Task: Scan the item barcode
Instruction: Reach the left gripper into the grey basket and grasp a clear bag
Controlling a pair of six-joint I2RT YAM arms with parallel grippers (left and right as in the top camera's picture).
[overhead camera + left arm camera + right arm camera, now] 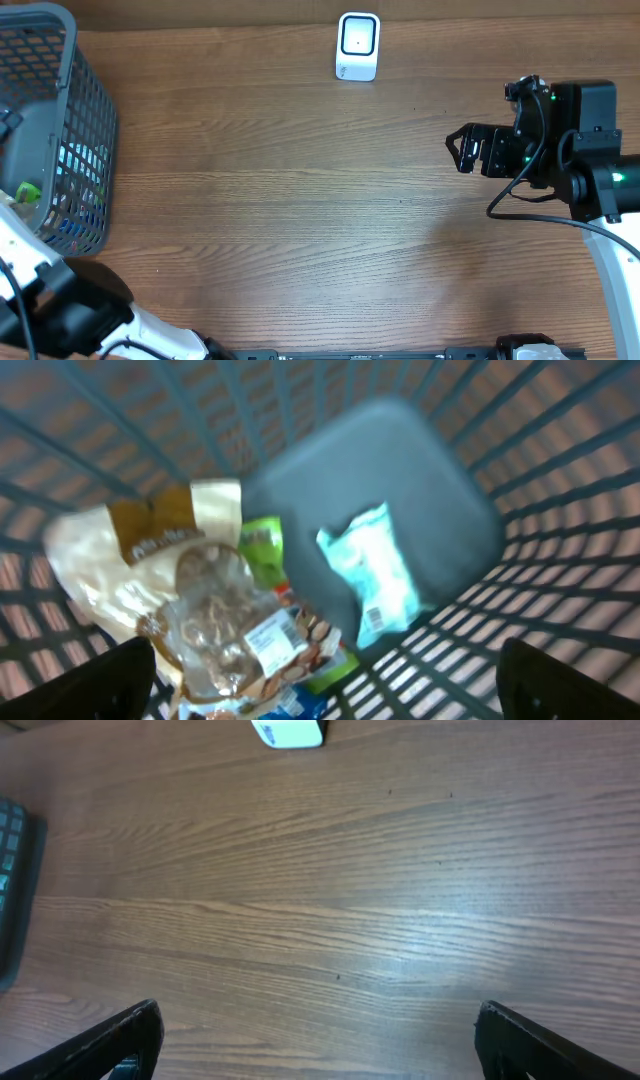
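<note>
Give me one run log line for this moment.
left gripper: open over basket, nothing held | right gripper: open over table | teal packet: in basket | scanner: untouched, far edge

A brown wood-grain surface (300, 200) is being shown, its grain running left to right. Soft light is being reflected off it as a pale sheen.
</note>
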